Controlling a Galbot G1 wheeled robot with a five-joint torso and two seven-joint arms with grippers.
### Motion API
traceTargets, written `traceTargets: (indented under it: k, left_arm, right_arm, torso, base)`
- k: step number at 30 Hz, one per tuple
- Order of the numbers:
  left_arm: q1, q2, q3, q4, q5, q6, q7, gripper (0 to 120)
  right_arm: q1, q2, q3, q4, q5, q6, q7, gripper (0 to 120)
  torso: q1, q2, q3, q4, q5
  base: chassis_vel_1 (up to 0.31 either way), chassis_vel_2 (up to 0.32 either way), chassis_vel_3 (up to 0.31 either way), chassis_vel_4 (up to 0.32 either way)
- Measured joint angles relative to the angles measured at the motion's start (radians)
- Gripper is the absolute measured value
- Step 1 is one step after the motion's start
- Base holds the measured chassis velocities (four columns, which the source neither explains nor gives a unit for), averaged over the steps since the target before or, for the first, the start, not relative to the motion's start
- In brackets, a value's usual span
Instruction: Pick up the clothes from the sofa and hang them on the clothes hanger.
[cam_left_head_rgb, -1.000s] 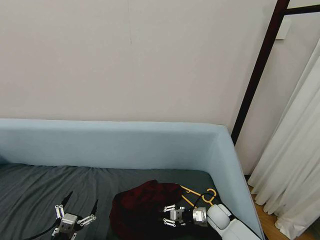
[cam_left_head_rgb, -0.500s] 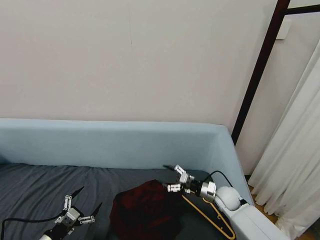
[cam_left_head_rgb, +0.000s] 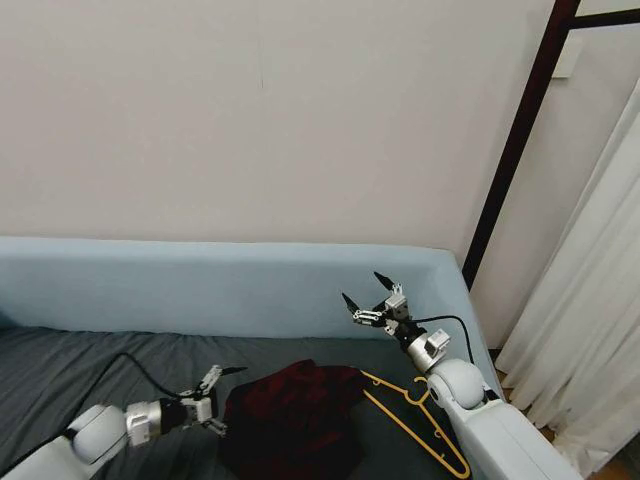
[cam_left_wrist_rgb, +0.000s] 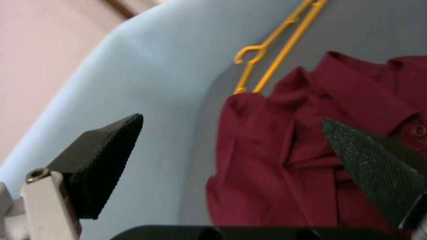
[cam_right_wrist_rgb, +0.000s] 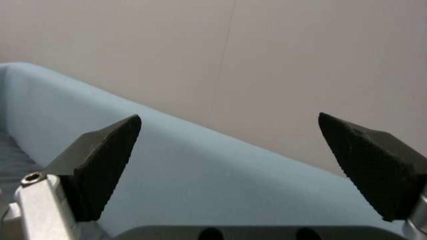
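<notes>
Shirt (cam_left_head_rgb: 295, 420): crumpled on sofa (cam_left_head_rgb: 200, 290), just right of left gripper (cam_left_head_rgb: 222, 402), fingers spread toward it. Right gripper (cam_left_head_rgb: 362, 287): aloft, spread, farther.

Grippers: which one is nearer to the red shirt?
The left gripper, open, low beside the red shirt on the sofa; the right gripper is higher, by the backrest.

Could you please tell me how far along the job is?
The job looks begun: the red shirt lies on the sofa, one end of the yellow hanger inside it. In hand: the left gripper, fingers open, beside the shirt; the right gripper hovers open above. Remaining: grasping, hanging.
</notes>
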Motion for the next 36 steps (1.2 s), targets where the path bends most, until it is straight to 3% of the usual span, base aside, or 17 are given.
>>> traceTargets:
  k: [4,13,22,30,36]
  left_arm:
    - [-0.138,-0.075,0.131,0.103,0.028,0.002,0.091,100]
    - [-0.265,-0.178,0.311,0.229,0.127,0.006,0.208,100]
    - [-0.296,-0.195,0.342,0.206,0.149,0.008,0.295,100]
    - [-0.236,-0.178,0.327,0.158,0.147,0.009,0.304,100]
    - [-0.189,-0.190,0.295,0.168,0.249,0.010,0.176,100]
  right_arm:
    - [-0.007,0.002,0.031,-0.004,-0.005,0.000,-0.014,100]
    - [-0.020,-0.009,0.079,-0.007,-0.006,0.001,-0.034,100]
    - [-0.036,-0.031,0.102,0.006,0.000,0.003,-0.043,100]
    - [-0.051,-0.039,0.117,0.015,0.000,0.004,-0.048,100]
    - [-0.059,-0.040,0.119,0.014,-0.003,0.008,-0.054,100]
  torso:
    - [0.000,0.000,0.000,0.0003,0.0002]
    - [0.000,0.000,0.000,0.0003,-0.0003]
    - [0.000,0.000,0.000,0.0003,-0.0003]
    - [0.000,0.000,0.000,0.0004,-0.0003]
    - [0.000,0.000,0.000,0.0001,-0.0005]
  base:
    - [0.000,0.000,0.000,0.000]
    - [0.000,0.000,0.000,0.000]
    - [0.000,0.000,0.000,0.000]
    - [0.000,0.000,0.000,0.000]
    - [0.000,0.000,0.000,0.000]
